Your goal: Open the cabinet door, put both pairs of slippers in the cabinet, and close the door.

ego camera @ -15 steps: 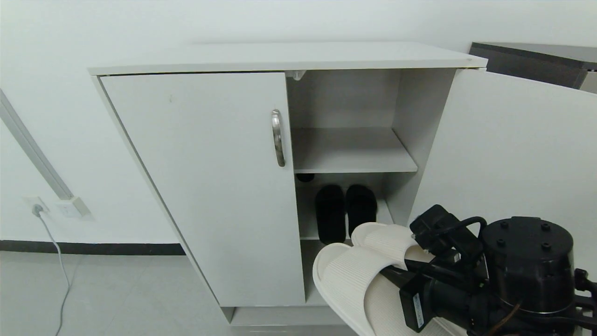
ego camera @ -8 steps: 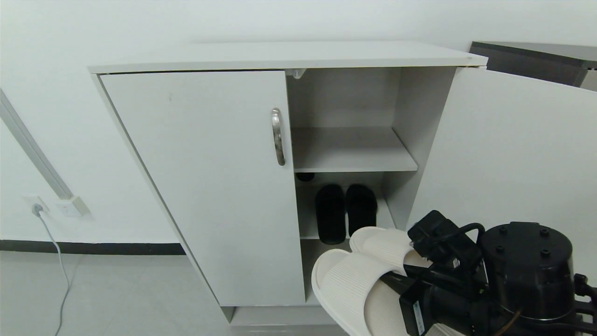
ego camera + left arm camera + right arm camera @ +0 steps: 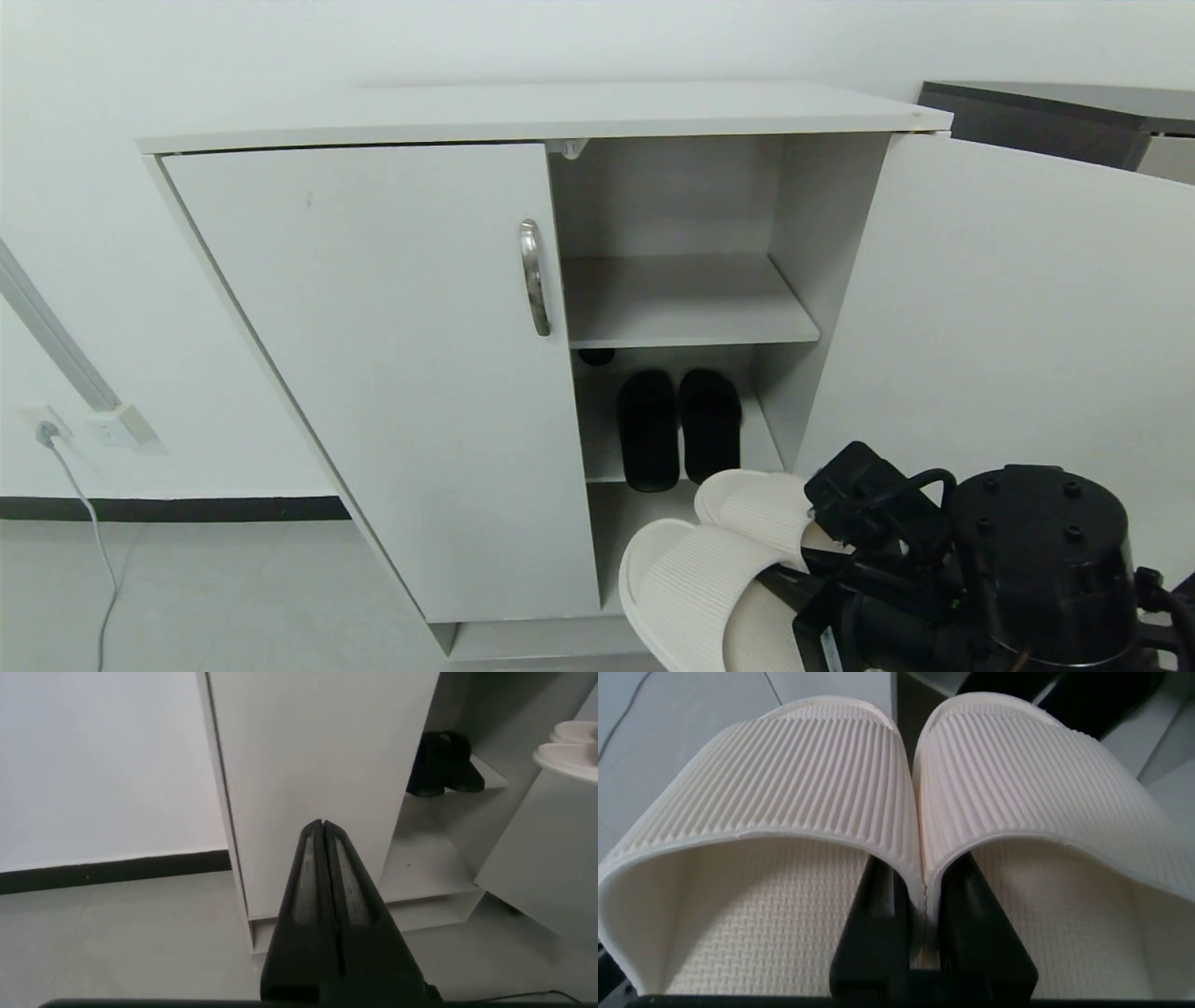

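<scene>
Right jaws, lower right of the head view: clamped on the white slippers (image 3: 709, 569). The right wrist view shows the pair's two inner side walls squeezed face to face between the jaws, so the gap is only as wide as those walls. The slippers sit side by side, ribbed straps up, toes toward the cabinet (image 3: 541, 107) opening. They hang in front of the lowest compartment, below the black slippers (image 3: 647, 429) in frame. Can't tell if the toes have crossed the cabinet's front edge.

Left jaws: pressed fully together, holding nothing, touching nothing. In the left wrist view they're above the floor (image 3: 121, 933), pointing at the foot of the left door (image 3: 318, 756).

Cabinet fills the frame centre. The right door (image 3: 1008, 327) is swung wide open at frame right. The left door is shut, with its metal handle (image 3: 533, 277) on its right edge. The black slippers lie side by side on the middle shelf, just under the upper shelf (image 3: 681, 303).
</scene>
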Robot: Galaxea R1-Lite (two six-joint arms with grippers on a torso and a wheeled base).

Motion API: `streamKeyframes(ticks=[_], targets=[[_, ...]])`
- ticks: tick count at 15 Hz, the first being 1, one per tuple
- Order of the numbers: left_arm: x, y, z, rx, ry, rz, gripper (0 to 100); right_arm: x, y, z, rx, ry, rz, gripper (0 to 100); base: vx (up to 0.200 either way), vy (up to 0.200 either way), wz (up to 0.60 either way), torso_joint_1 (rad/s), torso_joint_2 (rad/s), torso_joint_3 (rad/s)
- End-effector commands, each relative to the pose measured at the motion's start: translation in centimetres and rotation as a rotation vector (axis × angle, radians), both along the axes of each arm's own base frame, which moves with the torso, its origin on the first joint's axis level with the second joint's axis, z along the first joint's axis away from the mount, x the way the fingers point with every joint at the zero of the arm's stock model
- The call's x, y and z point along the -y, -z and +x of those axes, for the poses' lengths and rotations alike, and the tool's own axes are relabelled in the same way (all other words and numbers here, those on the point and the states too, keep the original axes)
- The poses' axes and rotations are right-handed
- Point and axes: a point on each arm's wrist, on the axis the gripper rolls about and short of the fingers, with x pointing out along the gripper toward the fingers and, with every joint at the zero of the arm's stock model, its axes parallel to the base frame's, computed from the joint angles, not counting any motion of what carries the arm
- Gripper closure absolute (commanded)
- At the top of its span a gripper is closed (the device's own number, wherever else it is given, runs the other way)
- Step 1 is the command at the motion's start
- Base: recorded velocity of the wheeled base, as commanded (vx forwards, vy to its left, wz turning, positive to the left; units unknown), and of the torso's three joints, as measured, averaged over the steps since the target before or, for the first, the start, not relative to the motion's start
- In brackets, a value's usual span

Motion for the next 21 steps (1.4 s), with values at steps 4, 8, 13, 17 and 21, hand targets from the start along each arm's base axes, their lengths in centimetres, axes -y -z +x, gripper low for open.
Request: streamKeyframes(ticks=[4, 8, 13, 17, 21], targets=[[0.0, 0.0, 0.0, 0.0, 0.0, 0.0, 100, -2.7, -0.6, 1.5, 0.075, 0.032, 0.087, 100, 0.0, 0.0, 0.0, 0.0, 0.0, 0.0], [0.0, 0.0, 0.0, 0.0, 0.0, 0.0, 100, -8.5, -3.4, 3.8, 0.213, 0.352, 0.068, 100, 0.0, 0.0, 0.0, 0.0, 0.0, 0.0], [0.0, 0.0, 0.0, 0.0, -0.002, 0.0, 100, -10.6, -9.4, 5.2, 0.178, 0.527, 0.093, 100, 0.0, 0.0, 0.0, 0.0, 0.0, 0.0], [0.0, 0.0, 0.0, 0.0, 0.0, -0.002, 100, -11.0, -9.5, 7.5, 0.165, 0.629, 0.083, 100, 0.0, 0.0, 0.0, 0.0, 0.0, 0.0], [0.0, 0.0, 0.0, 0.0, -0.002, -0.003, 100, -10.4, -8.6, 9.1, 0.161, 0.669, 0.068, 100, 0.0, 0.0, 0.0, 0.0, 0.0, 0.0]])
